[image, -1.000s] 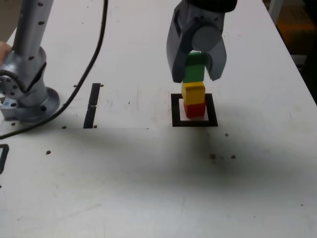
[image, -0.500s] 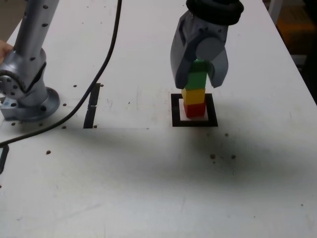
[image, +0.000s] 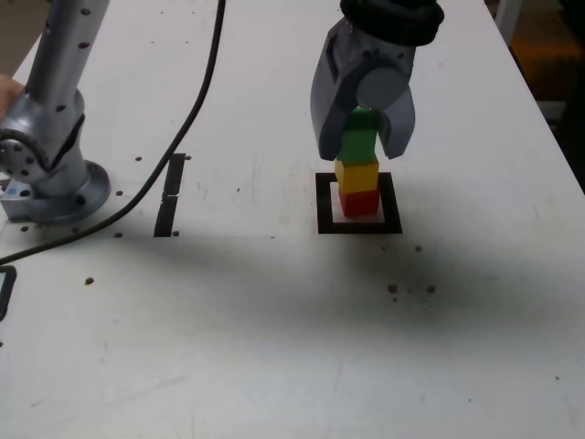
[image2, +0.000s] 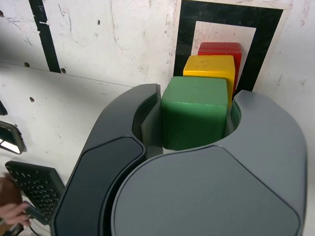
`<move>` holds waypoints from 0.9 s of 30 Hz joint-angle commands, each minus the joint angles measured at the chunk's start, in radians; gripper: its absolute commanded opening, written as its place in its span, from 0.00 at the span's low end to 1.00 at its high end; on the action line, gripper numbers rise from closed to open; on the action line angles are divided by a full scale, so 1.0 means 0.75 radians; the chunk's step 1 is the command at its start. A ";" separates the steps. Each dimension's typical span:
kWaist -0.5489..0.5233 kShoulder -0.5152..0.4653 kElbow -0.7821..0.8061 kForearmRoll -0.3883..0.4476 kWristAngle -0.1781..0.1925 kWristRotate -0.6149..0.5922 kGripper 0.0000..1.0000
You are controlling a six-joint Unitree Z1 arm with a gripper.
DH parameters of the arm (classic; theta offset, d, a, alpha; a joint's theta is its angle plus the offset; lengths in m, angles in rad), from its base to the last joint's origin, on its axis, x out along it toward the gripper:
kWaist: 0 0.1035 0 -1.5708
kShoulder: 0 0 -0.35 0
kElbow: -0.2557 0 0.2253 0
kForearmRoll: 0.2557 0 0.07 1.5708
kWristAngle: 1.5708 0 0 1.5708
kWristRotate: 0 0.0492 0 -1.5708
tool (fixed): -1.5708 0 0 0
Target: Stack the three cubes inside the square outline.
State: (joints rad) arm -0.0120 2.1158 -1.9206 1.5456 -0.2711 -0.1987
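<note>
On the white table, the red cube sits inside the square outline, with the yellow cube on it and the green cube on top. The end effector straddles the green cube, its jaws close on either side; whether they grip it cannot be told.

We see even, fairly bright overhead light; a broad soft shadow darkens the white table in the exterior view. Both pictures look slightly soft, without glare.
</note>
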 commanded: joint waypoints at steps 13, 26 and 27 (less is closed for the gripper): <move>0.002 -0.022 -0.012 0.024 0.051 -0.007 0.66; 0.024 -0.377 0.181 0.124 0.163 -0.082 0.67; 0.031 -0.401 0.212 0.124 0.163 -0.085 0.68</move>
State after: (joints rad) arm 0.0075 1.8264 -1.7729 1.6162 -0.1491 -0.2598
